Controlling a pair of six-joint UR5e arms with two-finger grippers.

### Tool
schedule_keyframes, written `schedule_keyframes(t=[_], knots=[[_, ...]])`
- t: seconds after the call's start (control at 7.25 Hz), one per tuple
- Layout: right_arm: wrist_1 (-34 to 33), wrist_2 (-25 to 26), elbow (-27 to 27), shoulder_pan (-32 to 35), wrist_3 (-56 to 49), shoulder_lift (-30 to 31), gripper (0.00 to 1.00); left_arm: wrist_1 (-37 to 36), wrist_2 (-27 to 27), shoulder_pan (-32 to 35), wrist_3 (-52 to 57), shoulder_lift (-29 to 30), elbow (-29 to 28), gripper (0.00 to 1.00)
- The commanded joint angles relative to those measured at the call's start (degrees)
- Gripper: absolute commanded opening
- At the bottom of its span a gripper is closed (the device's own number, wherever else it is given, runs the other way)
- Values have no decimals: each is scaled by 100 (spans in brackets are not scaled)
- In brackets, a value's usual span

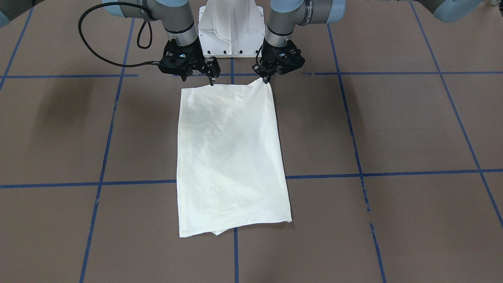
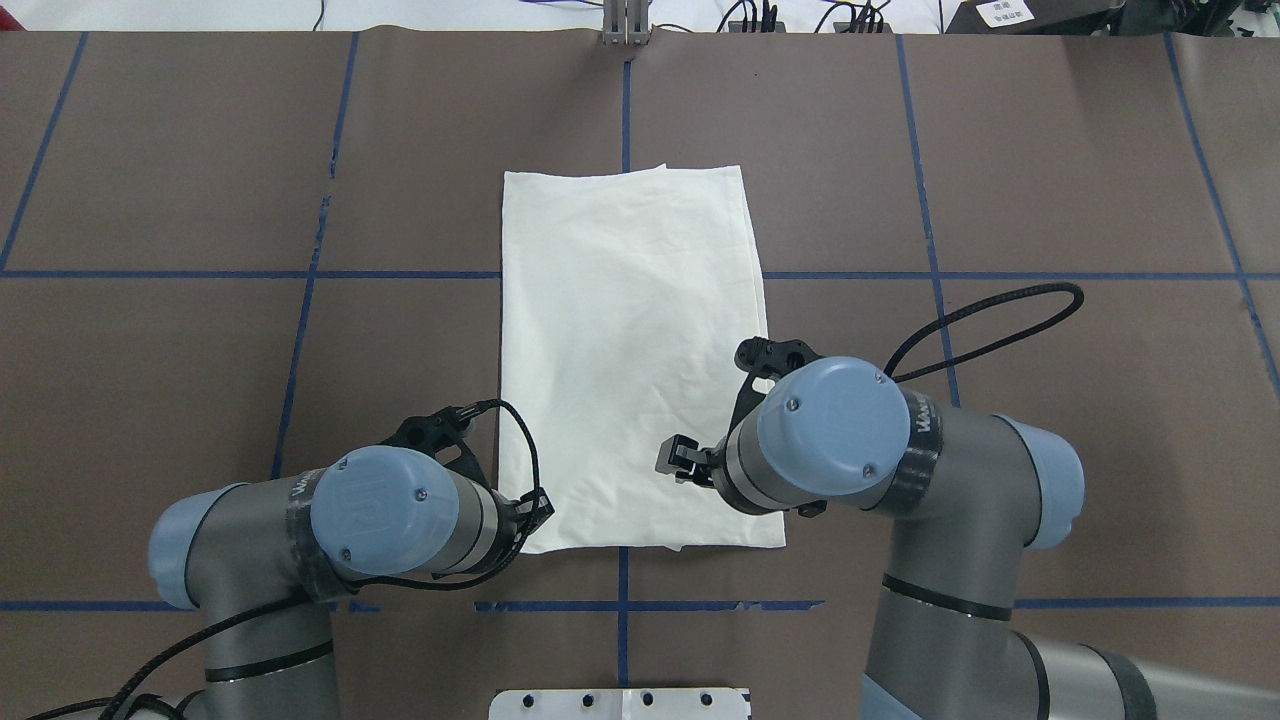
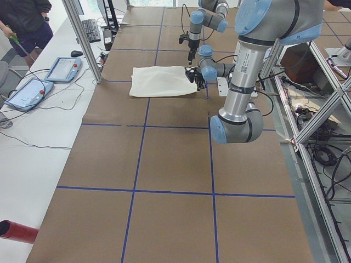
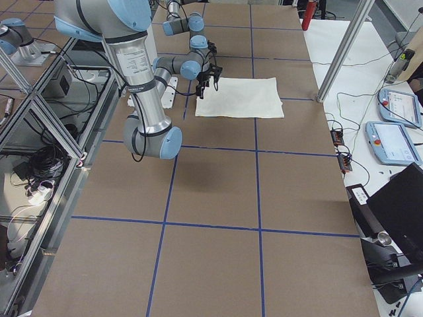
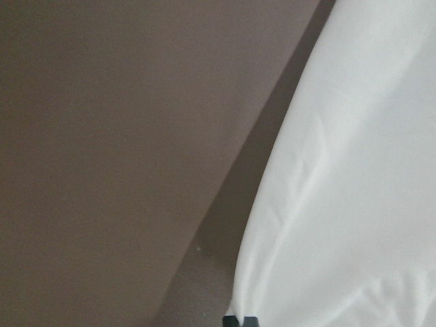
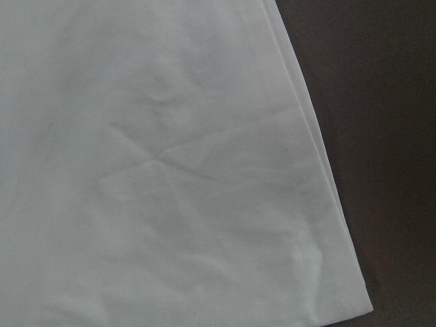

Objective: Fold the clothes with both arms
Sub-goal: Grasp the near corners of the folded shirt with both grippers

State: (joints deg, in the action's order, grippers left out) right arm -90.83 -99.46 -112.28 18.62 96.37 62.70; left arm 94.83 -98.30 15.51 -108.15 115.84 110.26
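Folded cream long-sleeved T-shirt (image 2: 630, 350) lies mid brown blue-taped desk (image 2: 200, 200), long axis pointing away from robot; black two-finger left hand (image 1: 268, 79) pinches one near corner, black two-finger right hand (image 1: 197, 78) spread above the other.

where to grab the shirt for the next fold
Grip the two corners of the short edge nearest the robot, from above: the T-shirt lies flat as a long rectangle, and the left gripper and right gripper sit at those corners.

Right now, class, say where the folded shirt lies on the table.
In the overhead view the shirt lies at the centre of the table, straddling the middle blue tape line, its near edge towards the robot's white base.
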Motion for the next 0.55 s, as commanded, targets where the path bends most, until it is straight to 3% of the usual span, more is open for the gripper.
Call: schedule_keyframes(t=[0.0,0.41], knots=[[329,392,415,-280,898,32,100,0,-13,-4,4,17,-4,0],[330,401,689,-332,971,67,100,0,-22,-13,4,35,4,0]])
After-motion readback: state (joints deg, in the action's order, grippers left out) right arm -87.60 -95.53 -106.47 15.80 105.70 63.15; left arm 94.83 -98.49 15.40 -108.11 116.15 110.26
